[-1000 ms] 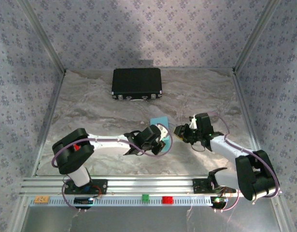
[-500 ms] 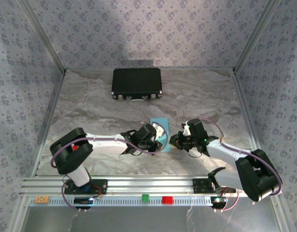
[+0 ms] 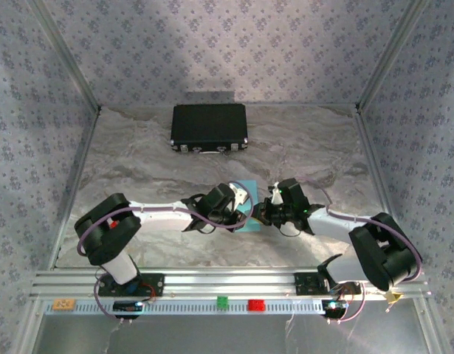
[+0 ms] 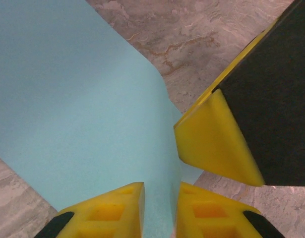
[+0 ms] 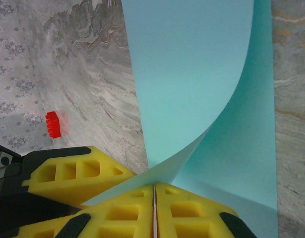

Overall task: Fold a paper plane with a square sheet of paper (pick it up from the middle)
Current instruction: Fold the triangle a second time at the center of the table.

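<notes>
Where the arms meet at mid-tabletop [image 3: 138,169], the square sheet of paper [image 5: 192,74] (thin, smooth, light blue) curls upward, its bent edge between the left fingers. The left fingers [image 4: 112,208], yellow ribbed wedges, stand slightly parted, the paper between them, over the marbled grey surface.

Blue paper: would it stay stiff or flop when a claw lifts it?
Probably floppy: the paper bows into a soft curve where the left claw holds its edge. Likely very light and easily creased, being so thin.
</notes>
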You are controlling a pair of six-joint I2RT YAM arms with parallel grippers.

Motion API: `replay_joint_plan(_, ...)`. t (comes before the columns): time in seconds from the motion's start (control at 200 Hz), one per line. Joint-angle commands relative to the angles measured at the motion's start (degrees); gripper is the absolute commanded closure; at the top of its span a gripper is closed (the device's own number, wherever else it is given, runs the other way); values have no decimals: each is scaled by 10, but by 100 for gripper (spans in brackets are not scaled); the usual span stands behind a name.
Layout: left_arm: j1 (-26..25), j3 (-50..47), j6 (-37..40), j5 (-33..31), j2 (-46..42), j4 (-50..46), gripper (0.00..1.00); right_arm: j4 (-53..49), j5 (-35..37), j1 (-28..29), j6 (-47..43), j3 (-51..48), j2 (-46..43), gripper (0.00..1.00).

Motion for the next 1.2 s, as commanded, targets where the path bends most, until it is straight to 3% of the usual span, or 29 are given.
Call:
replay_joint_plan(0.0, 9, 6, -10, 33, -15, 18, 76, 19, -6, 6, 13, 15, 13, 90)
replay_joint_plan(0.645, 23, 6, -16, 48, -11, 33, 74, 24, -1, 5, 15, 13, 16, 90)
replay_joint_plan(0.88, 30, 8, -19, 67, 2, 35, 79, 29, -1, 4, 17, 9, 15, 90)
replay_joint_plan(1.194, 40, 7, -18, 74, 1, 38, 98, 12, 6, 1, 11, 9, 11, 90)
